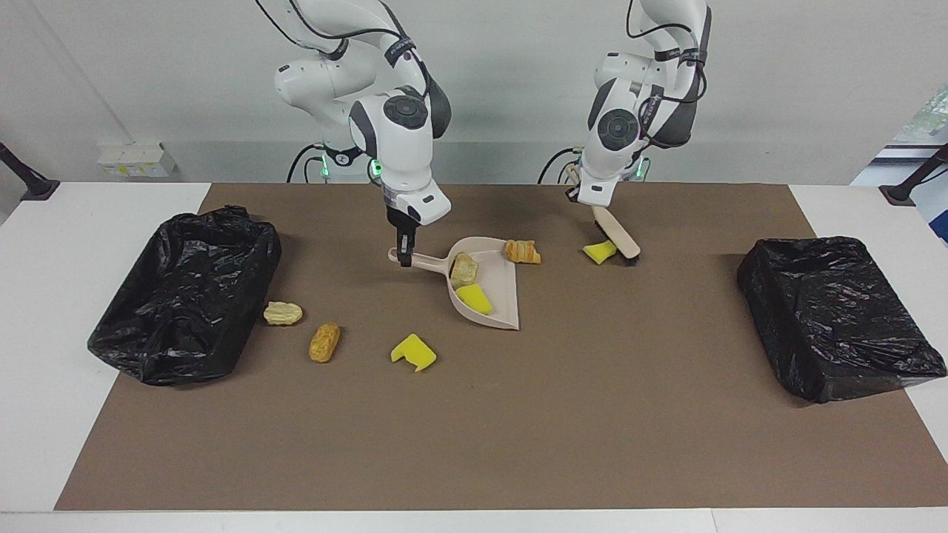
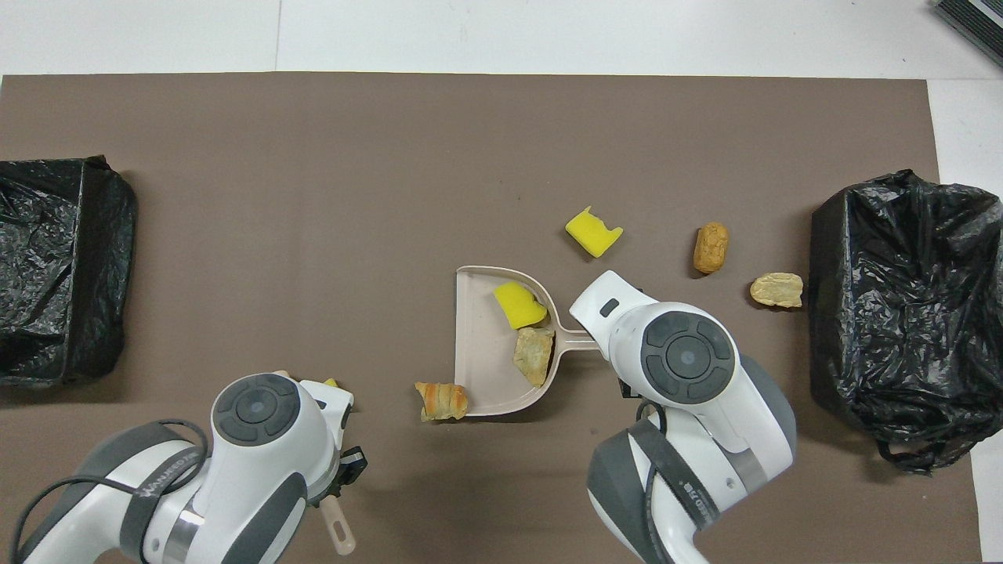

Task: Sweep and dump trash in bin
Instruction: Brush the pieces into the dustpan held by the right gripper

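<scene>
Left gripper [image 1: 590, 198] is clamped on the handle of the brush [image 1: 616, 237], whose bristles sit down on the mat, touching or just beside a small yellow sponge chunk [image 1: 599, 252]. That chunk lies toward the left arm's end of the table, apart from the dustpan's open mouth.

Sponge like this looks very light and soft. It should skid and tumble under the bristles rather than resist, so a low, slow push is likely safer than a flick. None of the trash needs gripping; the handles are the places to hold.

Just beside the pan's lip, on the edge nearer the robots, lies a ridged croissant-like lump [image 1: 523, 252]. It looks crusty and stiffer, and apt to roll. Two pieces are already in the dustpan [image 1: 505, 300]: a tan bread lump [image 1: 464, 269] and a yellow sponge wedge [image 1: 474, 298].

Right gripper [image 1: 404, 257] is closed on the end of the dustpan's handle, steadying the pan flat on the mat.

Farther from the robots lies a notched yellow sponge [image 1: 413, 352]. Toward the right arm's end are an orange lump [image 1: 324, 342] and a pale lump [image 1: 283, 313], the latter near a black-bagged bin [image 1: 185, 296]. A second bagged bin [image 1: 837, 318] stands at the left arm's end of the brown mat [image 1: 518, 429].
</scene>
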Robot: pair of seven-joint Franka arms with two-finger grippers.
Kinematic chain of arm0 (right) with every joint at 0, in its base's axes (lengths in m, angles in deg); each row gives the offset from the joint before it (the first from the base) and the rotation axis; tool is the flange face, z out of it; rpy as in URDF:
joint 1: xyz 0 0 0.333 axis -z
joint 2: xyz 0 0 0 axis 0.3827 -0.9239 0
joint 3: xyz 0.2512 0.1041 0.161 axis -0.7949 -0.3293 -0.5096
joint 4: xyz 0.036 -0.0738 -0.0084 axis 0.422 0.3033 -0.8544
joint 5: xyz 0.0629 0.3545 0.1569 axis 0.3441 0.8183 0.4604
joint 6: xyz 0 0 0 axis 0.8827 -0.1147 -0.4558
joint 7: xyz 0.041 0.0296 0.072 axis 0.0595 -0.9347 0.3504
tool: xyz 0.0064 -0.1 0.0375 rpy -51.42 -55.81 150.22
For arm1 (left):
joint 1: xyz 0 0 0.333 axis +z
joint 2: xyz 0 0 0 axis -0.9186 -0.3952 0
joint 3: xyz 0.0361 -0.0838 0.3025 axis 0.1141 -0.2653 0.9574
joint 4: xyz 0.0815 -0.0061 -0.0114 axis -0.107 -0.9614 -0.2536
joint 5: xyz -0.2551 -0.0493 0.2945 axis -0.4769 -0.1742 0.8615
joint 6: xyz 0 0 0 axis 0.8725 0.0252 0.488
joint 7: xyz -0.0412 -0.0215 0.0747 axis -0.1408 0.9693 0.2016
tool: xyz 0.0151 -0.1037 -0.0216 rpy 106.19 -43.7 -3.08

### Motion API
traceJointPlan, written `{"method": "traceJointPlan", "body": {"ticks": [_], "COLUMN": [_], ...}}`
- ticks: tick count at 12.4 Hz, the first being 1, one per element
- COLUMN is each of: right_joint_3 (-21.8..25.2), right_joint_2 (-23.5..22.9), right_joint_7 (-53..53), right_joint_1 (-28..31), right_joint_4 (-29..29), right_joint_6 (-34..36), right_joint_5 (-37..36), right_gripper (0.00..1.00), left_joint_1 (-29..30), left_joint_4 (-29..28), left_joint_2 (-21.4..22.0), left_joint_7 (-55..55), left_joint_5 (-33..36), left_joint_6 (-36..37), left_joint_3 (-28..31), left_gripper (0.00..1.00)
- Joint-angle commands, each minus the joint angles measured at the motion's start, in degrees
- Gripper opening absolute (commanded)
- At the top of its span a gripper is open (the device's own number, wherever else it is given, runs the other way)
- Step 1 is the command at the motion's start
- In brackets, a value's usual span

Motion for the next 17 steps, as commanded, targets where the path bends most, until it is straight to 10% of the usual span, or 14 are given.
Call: {"method": "traceJointPlan", "body": {"ticks": [1, 6, 12, 17], "right_joint_3": [-0.3, -0.3, -0.3, -0.2], "right_joint_2": [1.0, 1.0, 0.7, 3.0], "right_joint_7": [0.7, 0.9, 1.2, -6.6], "right_joint_1": [-0.3, -0.3, 1.0, 4.5], "right_joint_4": [1.5, 1.5, 1.5, 1.3], "right_joint_6": [-1.4, -1.2, -2.8, -2.6], "right_joint_5": [0.7, 0.7, 3.0, 10.0], "right_gripper": [0.0, 0.0, 0.0, 0.0], "left_joint_1": [-4.3, -9.9, -9.9, -8.7], "left_joint_4": [2.1, 13.9, 18.5, 20.8], "left_joint_2": [-4.8, -16.0, -16.9, -14.2], "left_joint_7": [-1.2, -3.2, -9.2, -7.6], "left_joint_5": [-5.0, -12.1, -13.0, -12.0], "left_joint_6": [-8.6, -16.2, -20.4, -7.4], "left_joint_3": [0.3, -1.2, -9.4, -9.4], "left_gripper": [0.0, 0.0, 0.0, 0.0]}}
